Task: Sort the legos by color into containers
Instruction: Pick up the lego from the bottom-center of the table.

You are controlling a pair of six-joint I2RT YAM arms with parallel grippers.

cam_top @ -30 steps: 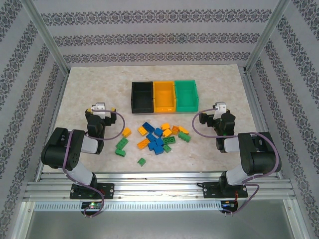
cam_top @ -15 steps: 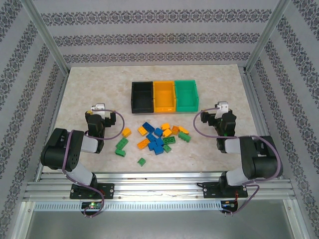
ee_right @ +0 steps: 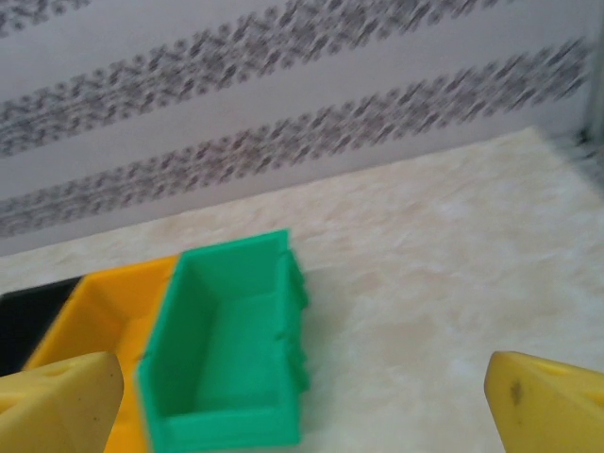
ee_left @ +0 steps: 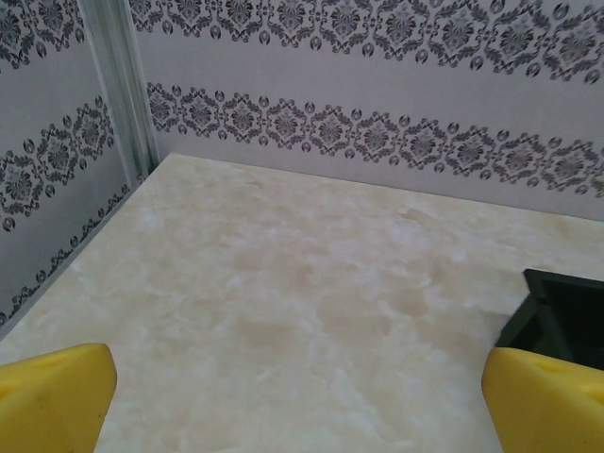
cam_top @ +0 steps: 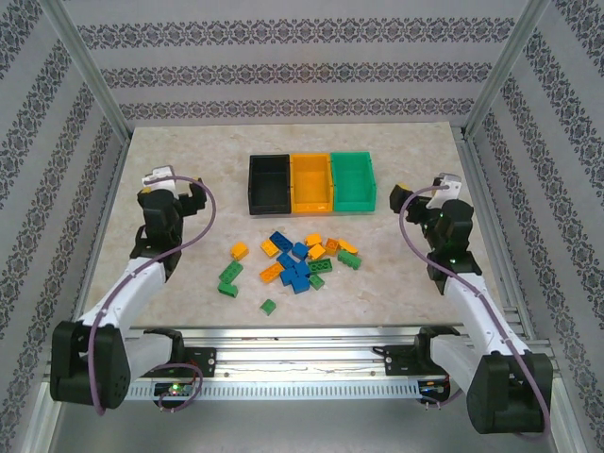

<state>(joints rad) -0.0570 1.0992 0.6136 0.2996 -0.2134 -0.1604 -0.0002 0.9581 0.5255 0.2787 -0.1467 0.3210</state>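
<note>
Left fingers (ee_left: 55, 394) are spread wide, nothing but bare table (ee_left: 311, 283) between the yellow tips, and a corner of the black bin (ee_left: 530, 311) peeks in on the right. Right fingers (ee_right: 552, 406) are wide apart too, gripping nothing, with the green bin (ee_right: 226, 425) and the orange-yellow bin (ee_right: 113, 278) in front of them. From the top camera, the left gripper (cam_top: 175, 192) sits out left of the bins and the right gripper (cam_top: 422, 195) near the green one's right side. The bins are joined in a row. The legos (cam_top: 297, 262) lie scattered on the table just in front of the bins, between the arms. The blue ones are mostly in the middle, and one little green brick (cam_top: 269, 306) sits off by itself nearest the bases.
</note>
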